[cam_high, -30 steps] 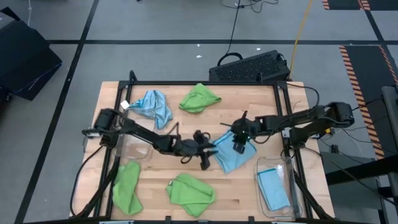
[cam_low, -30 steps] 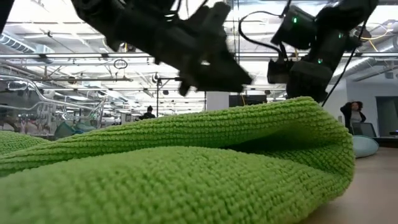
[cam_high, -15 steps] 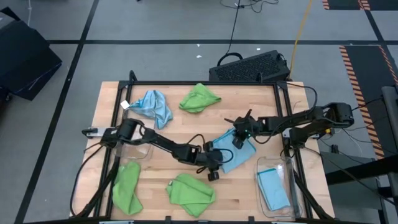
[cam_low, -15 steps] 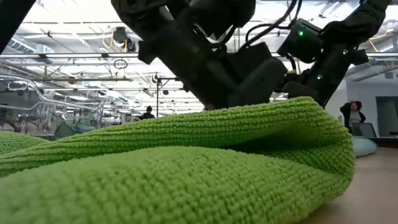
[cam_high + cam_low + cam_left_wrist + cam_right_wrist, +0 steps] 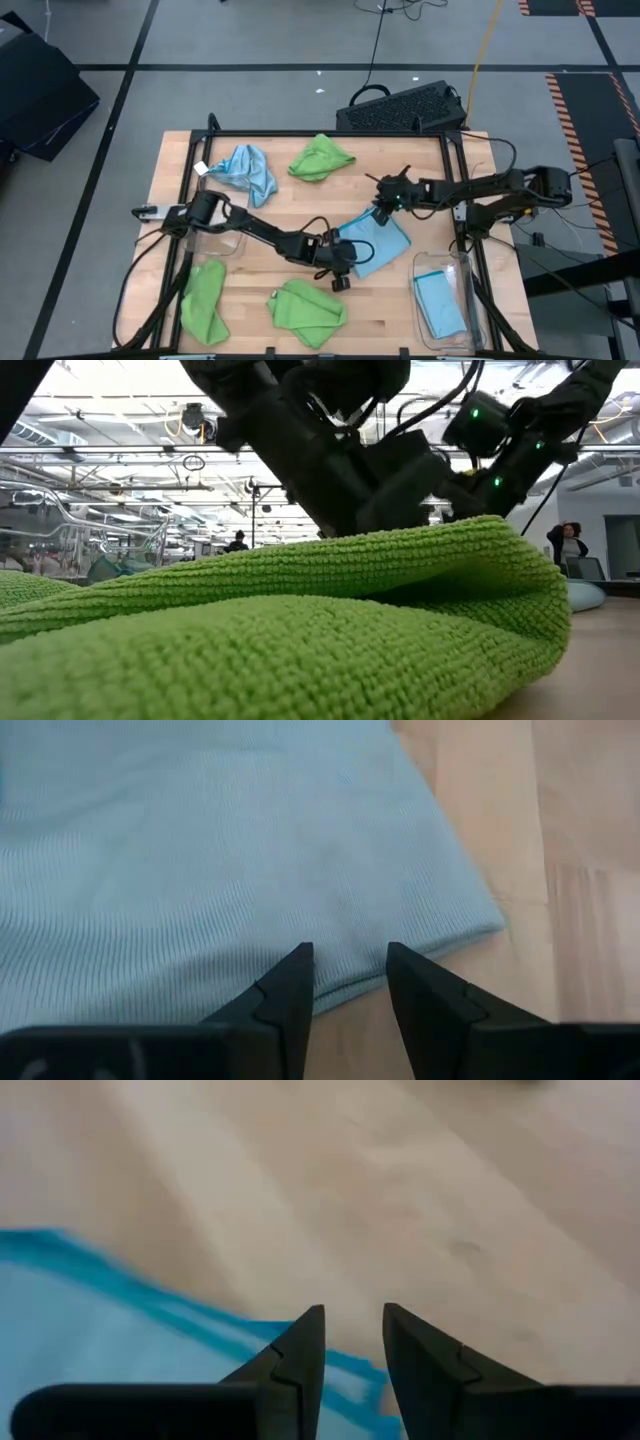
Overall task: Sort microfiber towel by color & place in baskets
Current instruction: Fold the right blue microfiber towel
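Just right of the high view's centre, a light blue square microfiber towel (image 5: 372, 243) lies flat on the pale wooden table (image 5: 400, 300), with the left gripper (image 5: 338, 266) at its lower-left edge and the right gripper (image 5: 383, 198) at its upper corner. Each gripper's dark fingers stand slightly apart, the left pair (image 5: 290, 995) over the towel's hem, holding nothing. Another blue towel (image 5: 438, 303) lies in the clear plastic rectangular basket (image 5: 462, 268) at lower right.
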Robot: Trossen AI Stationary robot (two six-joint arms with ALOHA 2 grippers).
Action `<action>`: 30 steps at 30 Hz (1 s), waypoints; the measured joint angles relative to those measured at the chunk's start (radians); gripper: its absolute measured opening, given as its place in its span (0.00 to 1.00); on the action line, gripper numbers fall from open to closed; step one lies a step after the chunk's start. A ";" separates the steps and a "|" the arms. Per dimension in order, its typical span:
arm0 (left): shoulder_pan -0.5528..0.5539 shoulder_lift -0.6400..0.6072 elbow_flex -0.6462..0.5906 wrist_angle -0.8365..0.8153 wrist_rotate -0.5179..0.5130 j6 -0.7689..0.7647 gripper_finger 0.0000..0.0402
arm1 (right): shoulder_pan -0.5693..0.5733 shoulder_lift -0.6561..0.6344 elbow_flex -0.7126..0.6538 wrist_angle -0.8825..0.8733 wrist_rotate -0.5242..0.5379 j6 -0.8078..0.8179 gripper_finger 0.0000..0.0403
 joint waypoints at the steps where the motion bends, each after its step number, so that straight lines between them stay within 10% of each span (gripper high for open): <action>1: 0.002 -0.012 0.007 -0.020 0.002 -0.016 0.33 | 0.014 -0.012 0.000 0.018 -0.022 0.000 0.24; 11: 0.073 -0.129 0.047 0.042 -0.059 0.239 0.33 | 0.228 -0.054 0.003 -0.049 -0.105 0.012 0.24; 20: 0.173 -0.026 0.041 -0.077 0.022 0.142 0.33 | 0.259 0.045 0.004 -0.198 -0.136 -0.011 0.24; 30: 0.106 -0.016 0.045 -0.165 0.233 0.015 0.33 | 0.153 0.074 0.002 -0.072 0.151 -0.192 0.24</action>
